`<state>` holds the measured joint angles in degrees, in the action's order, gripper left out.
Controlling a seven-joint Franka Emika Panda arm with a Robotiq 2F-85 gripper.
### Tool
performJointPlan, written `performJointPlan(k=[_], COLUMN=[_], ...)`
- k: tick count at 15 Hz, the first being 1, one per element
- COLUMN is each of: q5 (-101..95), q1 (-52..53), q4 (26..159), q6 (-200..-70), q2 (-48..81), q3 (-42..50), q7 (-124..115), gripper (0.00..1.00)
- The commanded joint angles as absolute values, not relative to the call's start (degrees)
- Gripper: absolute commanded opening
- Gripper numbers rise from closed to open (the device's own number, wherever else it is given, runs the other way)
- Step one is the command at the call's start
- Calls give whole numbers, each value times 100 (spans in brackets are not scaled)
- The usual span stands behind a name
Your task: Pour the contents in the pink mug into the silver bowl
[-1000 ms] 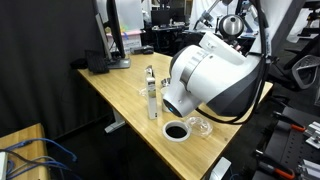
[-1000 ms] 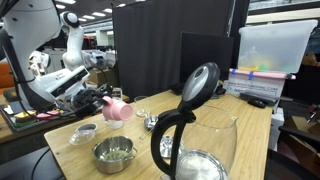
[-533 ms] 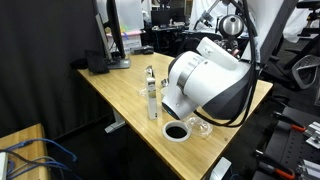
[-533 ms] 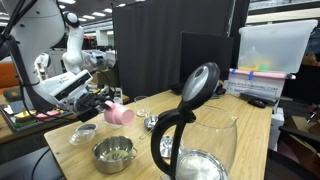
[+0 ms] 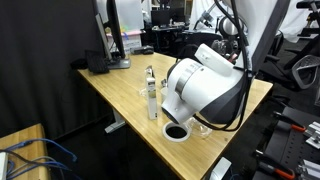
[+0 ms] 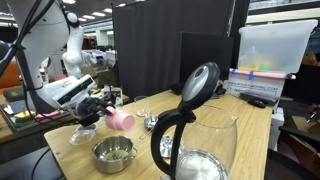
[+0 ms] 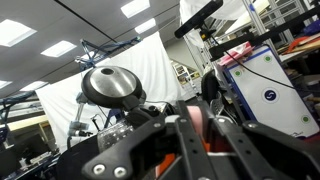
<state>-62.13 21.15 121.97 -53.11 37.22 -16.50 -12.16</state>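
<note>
Wooden table (image 6: 62,150): a lab bench among monitors and black curtains, crowded with a black kettle (image 6: 190,125) up front and bowls at the near edge.
Gripper (image 6: 104,112): jaws clenched on the pink mug (image 6: 122,120), gripping it from the side; the wrist view shows a pink strip (image 7: 197,125) pinched between the fingers.
Pink mug: off the table, tipped well over, above and just behind the silver bowl (image 6: 113,161).
Change: over the last second the mug has sunk and slid toward the bowl, leaning further as it goes — the arm's white bulk (image 5: 205,85) has dropped with it.
Silver bowl: upright, something pale already inside; any falling stream is too small to make out.
Smaller glass bowl (image 6: 83,133): just beside, under the wrist — a spill risk if the mouth swings wide.
Meaning: the pour looks under way or about to start; the mouth likely needs more tilt over the bowl's centre.
</note>
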Motion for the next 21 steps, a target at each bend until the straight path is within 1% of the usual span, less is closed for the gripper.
performJointPlan(k=[1, 21], q5=[-6206, -6218], q1=[2031, 2012], q4=[12066, 11993], q6=[-5299, -5251], q2=[3838, 4077], q3=[-1698, -1682], q7=[-1193, -1175], gripper=[4, 4])
